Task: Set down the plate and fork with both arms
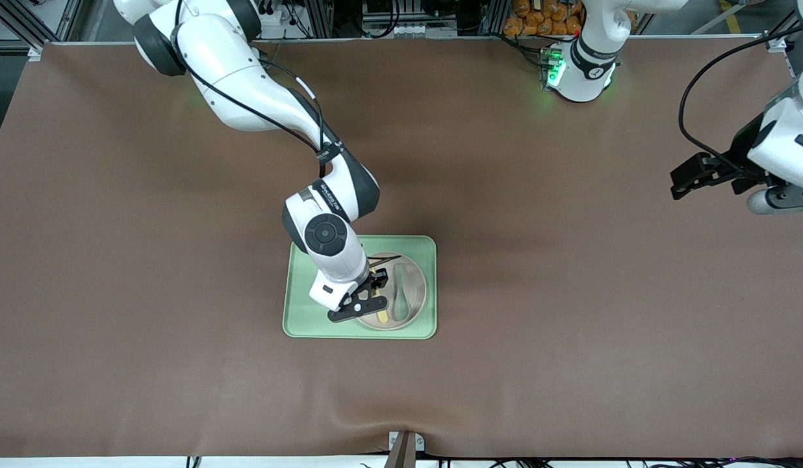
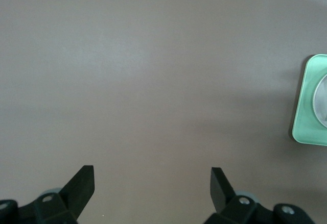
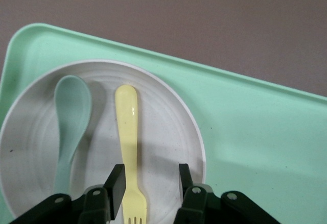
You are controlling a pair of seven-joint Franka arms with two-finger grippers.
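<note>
Yellow plastic fork on plate in green tray, beside spoon. Right gripper open around fork's neck, holding nothing yet. Probably light, stiff, slippery; best pinched mid-handle. Left gripper open, waiting over bare table.

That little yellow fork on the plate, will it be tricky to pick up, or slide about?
The fork looks like thin glossy plastic, so probably light and stiff. Lying flat on the smooth plate, it may skid if nudged. The right gripper has open fingers either side of its neck, a narrow target.
</note>
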